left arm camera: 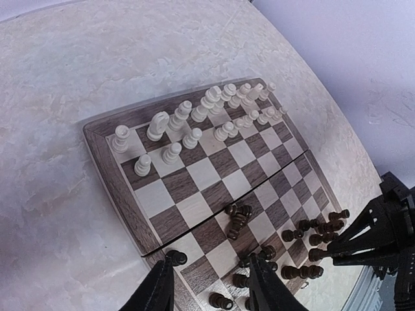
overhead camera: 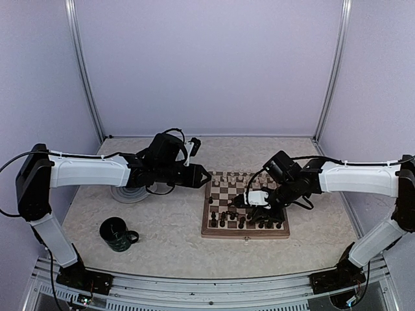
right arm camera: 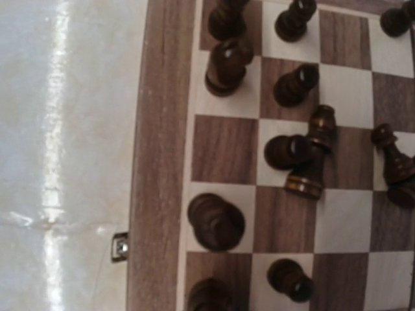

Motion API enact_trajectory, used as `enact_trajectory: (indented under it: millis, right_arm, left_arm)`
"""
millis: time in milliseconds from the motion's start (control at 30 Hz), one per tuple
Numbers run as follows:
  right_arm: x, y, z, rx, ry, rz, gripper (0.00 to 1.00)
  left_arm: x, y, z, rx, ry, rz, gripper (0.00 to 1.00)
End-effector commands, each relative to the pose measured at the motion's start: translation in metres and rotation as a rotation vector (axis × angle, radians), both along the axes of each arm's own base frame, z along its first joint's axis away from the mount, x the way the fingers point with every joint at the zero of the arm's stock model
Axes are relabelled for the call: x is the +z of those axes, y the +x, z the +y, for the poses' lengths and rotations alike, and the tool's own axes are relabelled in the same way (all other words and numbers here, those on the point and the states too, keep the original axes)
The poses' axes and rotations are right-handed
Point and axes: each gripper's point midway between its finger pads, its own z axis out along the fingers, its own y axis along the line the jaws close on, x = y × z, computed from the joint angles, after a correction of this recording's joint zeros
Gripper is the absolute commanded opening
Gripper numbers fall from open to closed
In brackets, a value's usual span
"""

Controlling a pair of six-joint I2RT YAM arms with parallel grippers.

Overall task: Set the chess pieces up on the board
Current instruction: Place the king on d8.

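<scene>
Layout: the board point(overhead camera: 227, 234) lies right of centre on the table, its clasp point(right arm camera: 120, 246) toward the arms. The cream pieces point(left arm camera: 207, 110) stand in two rows along the far edge, and that side looks done. The dark pieces point(left arm camera: 305, 249) crowd the near rows, mostly upright, about one per square. Toward mid-board lie the fallen pieces point(right arm camera: 305, 155), two of them crossed and touching.

Effectors: the right gripper point(overhead camera: 254, 201) hangs low over the dark side. Its fingers do not show in its own camera and the top view is too small, but they are nearly closed, most likely on a piece. The left gripper point(left arm camera: 211, 264) hovers by the board's left side, fingers part-way apart with nothing between them.

Step in hand (judged): the right arm stands a fallen dark piece on its home square.

Method notes:
- Take the upper piece of the crossed pair first.
- Close across the narrow stem, fingers square to its long axis.
- Lift above the neighbours' heads before moving sideways.
- Set the base flat at the centre of a free square, and release only once it bears.
- Main risk: a finger brushes the nearby uprights and topples them.
</scene>
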Motion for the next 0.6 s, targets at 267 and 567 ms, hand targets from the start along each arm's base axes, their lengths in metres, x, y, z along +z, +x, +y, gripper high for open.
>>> enact_trajectory:
  millis: [267, 567]
  right_arm:
    - [-0.023, 0.001, -0.001, -0.012, -0.031, 0.042, 0.08]
    - [-0.029, 0.001, -0.002, -0.018, -0.047, 0.053, 0.18]
  left_arm:
    - [0.004, 0.004, -0.001, -0.006, -0.006, -0.015, 0.41]
    - [0.003, 0.004, -0.002, -0.008, -0.009, -0.01, 0.41]
